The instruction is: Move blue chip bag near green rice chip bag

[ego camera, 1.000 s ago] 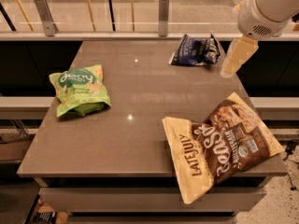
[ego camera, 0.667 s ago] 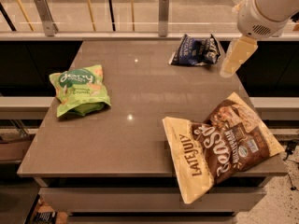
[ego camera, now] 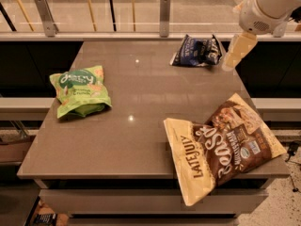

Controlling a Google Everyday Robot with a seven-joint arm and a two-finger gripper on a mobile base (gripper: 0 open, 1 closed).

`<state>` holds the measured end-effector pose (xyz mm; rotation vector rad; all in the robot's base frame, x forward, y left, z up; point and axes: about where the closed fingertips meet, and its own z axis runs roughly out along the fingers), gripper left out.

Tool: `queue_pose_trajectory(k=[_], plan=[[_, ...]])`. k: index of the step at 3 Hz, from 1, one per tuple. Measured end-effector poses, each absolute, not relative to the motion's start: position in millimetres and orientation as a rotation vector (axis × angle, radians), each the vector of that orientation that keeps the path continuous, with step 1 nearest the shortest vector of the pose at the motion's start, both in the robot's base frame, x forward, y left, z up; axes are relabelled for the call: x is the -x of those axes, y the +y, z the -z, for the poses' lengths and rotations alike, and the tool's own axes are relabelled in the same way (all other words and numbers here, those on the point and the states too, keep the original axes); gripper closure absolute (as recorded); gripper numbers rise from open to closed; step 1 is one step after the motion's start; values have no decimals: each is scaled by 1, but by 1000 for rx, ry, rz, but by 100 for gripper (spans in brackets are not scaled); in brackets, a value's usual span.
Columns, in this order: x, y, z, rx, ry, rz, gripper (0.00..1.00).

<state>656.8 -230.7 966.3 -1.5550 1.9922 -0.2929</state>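
The gripper [ego camera: 236, 52] hangs high from the white arm at the far corner of the surface [ego camera: 141, 126], over that side's edge, and whether it is spread or closed I cannot tell. Just beside it, on the side toward the middle, lies the blue chip bag [ego camera: 195, 52], flat and a little crumpled, close to the far edge, with no sign that it is gripped. That placing reads as a line-up for the pick: the gripper is level with the bag's nearer end, so probably a short move inward brings it over the crinkled seam. The green rice chip bag [ego camera: 81, 92] rests well apart from the gripper, across the surface and closer to the camera, hard by the opposite side edge. Between gripper and green bag runs a broad bare stretch, so a diagonal carry looks unobstructed. The large Late July bag [ego camera: 221, 147] lies on the camera side of the gripper, overhanging the front corner, and stays off that line. Setting down on the green bag's inward side would keep the blue one away from the drop.
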Motion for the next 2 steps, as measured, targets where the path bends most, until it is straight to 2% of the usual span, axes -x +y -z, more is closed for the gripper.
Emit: queue_pose_trajectory(k=[2], plan=[[-704, -241, -942, 1581, 2040, 343, 0]])
